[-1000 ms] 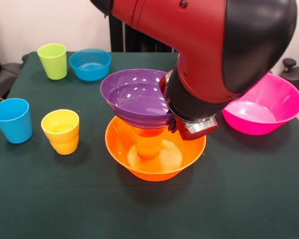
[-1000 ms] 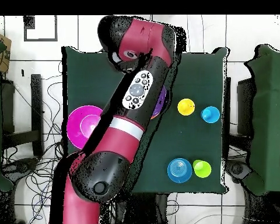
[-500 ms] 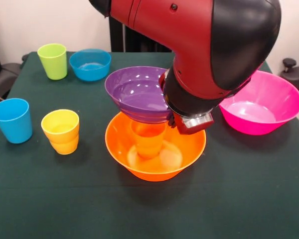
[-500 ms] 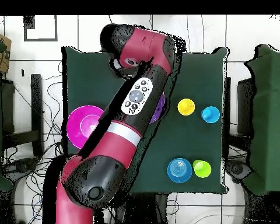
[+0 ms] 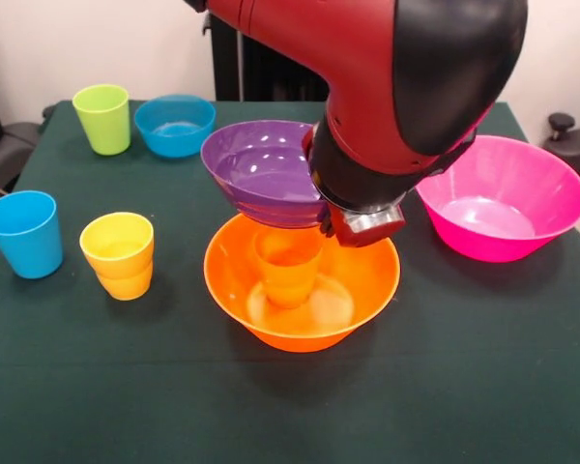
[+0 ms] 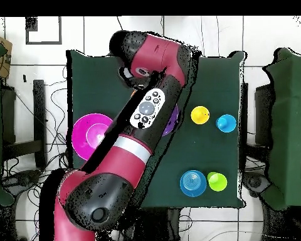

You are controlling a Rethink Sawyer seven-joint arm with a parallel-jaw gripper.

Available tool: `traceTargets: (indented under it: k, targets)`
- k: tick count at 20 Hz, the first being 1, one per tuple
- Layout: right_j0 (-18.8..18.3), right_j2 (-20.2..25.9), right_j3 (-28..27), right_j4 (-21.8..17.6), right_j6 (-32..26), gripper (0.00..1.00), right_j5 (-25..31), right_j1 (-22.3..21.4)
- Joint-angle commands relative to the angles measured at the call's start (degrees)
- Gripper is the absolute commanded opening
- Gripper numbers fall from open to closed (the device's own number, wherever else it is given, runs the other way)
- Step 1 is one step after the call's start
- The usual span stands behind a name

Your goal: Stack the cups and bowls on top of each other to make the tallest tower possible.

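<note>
While the arm's bulk is hiding most of the gripper (image 5: 340, 224), only its metal end is showing at the left rim of a purple bowl (image 5: 266, 172); it is pinching the rim. The purple bowl is held raised and slightly tilted just right of the gripper, w/ its base hanging right above the small orange cup (image 5: 287, 269), and whether they are touching isn't clear. That cup is standing upright inside the wide orange bowl (image 5: 367, 290), directly below the gripper on the green worktop (image 5: 483, 387). Left of the gripper, near it, the wide pink bowl (image 5: 507, 198) is resting on the worktop. Further right of the gripper, the yellow cup (image 5: 118, 255) is standing upright, w/ the blue cup (image 5: 24, 233) beyond it, apart. Behind those, toward the robot's side, the lime green cup (image 5: 103, 118) is standing just beside the small blue bowl (image 5: 175, 125). In the overhead view the arm (image 6: 140, 119) is covering the stack, w/ only a purple sliver showing.
</note>
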Motion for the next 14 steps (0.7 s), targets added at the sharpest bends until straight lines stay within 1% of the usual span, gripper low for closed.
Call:
traceTargets:
  k: [1, 4, 7, 12, 14]
  targets:
    - [1.26, 8.83, 5.92, -4.99, -2.55, 0.00, -6.75, -2.33]
    - [1.67, 10.04, 7.24, -5.14, -1.70, 0.00, -8.49, -2.98]
    - [1.92, 10.38, 7.94, -5.28, -1.22, 0.00, -8.83, -3.41]
    - [1.39, 11.63, 8.55, -5.05, -1.22, 0.00, -11.64, -2.96]
    - [1.18, 11.81, 8.47, -5.14, -1.12, 0.00, -11.47, -3.03]
